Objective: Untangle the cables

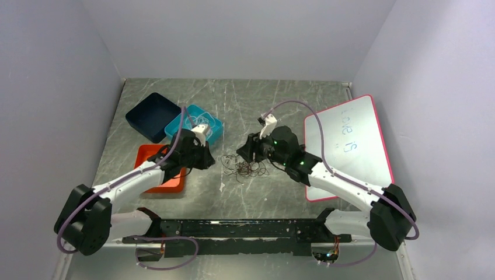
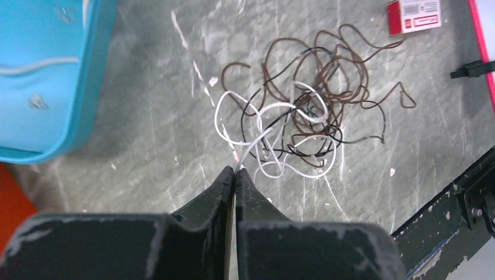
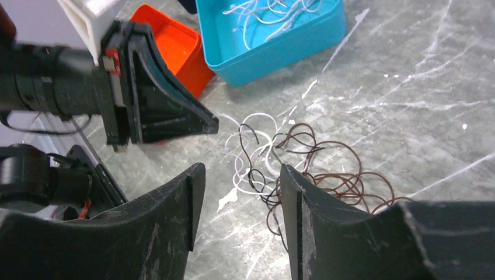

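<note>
The left gripper (image 2: 235, 170) is clenched on a white strand (image 2: 250, 154) at the edge of the cables (image 2: 309, 105), tangled on the table (image 1: 280, 105) between both arms, while the right gripper (image 3: 242, 169) hovers over them with parted, empty jaws, seemingly ready to pull against it.

Two arms: left arm (image 1: 125, 184), right arm (image 1: 344, 181). Two claws: left claw (image 2: 234, 170), right claw (image 3: 242, 172). Three trays: navy tray (image 1: 153, 115), teal tray (image 3: 274, 52), orange tray (image 3: 175, 41). One whiteboard (image 1: 362, 163). One cable tangle (image 2: 297, 116) in three colours; strands uncountable. One red box (image 2: 413, 14). One desk (image 1: 280, 111).
</note>
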`<action>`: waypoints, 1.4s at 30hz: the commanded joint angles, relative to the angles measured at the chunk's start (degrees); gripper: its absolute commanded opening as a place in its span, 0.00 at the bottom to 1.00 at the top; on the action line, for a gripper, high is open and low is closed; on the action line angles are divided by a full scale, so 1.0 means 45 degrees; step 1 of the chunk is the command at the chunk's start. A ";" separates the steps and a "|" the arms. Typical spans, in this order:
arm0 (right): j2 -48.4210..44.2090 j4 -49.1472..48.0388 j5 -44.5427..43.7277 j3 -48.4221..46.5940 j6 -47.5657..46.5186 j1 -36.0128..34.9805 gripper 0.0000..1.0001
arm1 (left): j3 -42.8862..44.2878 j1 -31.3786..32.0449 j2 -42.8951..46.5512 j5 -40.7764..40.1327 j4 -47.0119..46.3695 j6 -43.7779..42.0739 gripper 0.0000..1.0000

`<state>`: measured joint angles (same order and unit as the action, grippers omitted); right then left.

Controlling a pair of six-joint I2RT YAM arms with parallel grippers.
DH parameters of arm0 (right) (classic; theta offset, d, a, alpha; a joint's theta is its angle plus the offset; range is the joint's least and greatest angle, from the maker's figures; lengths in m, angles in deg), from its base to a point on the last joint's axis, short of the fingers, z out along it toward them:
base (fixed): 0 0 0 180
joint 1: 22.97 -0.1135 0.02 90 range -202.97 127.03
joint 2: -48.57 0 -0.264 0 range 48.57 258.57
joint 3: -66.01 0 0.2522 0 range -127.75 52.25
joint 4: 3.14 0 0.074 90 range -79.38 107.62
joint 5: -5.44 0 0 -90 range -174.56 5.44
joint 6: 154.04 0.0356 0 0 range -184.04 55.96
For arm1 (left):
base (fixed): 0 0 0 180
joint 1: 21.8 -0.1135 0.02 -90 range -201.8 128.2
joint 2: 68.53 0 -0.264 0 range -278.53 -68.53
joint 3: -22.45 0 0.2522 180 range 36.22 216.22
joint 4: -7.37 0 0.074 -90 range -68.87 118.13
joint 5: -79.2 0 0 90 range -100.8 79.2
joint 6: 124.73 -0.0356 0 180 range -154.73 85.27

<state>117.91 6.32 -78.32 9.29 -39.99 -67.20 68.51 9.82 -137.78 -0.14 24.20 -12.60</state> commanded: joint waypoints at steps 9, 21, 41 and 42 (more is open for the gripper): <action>-0.1772 -0.3972 -0.0655 0.1657 -0.4187 0.0008 0.64 | 0.4144 0.0541 0.0247 -0.0549 0.4268 -0.2679 0.07; -0.2928 -0.5642 0.2321 0.2396 -0.7342 0.0023 0.83 | 0.6758 0.1504 -0.0298 -0.0013 0.4802 -0.3355 0.07; 0.0584 -0.6928 0.2814 0.0735 -0.8779 0.0003 0.78 | 0.8313 0.2496 -0.0417 0.1318 0.4812 -0.4100 0.07; 0.0687 -0.6969 0.2998 0.0606 -0.8648 0.0004 0.75 | 0.8312 0.2512 -0.0348 0.1479 0.4806 -0.4120 0.07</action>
<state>119.33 -20.01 -65.49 14.51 -79.15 -67.20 105.16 20.60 -142.29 1.67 47.54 -29.82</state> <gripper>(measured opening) 0.792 0.078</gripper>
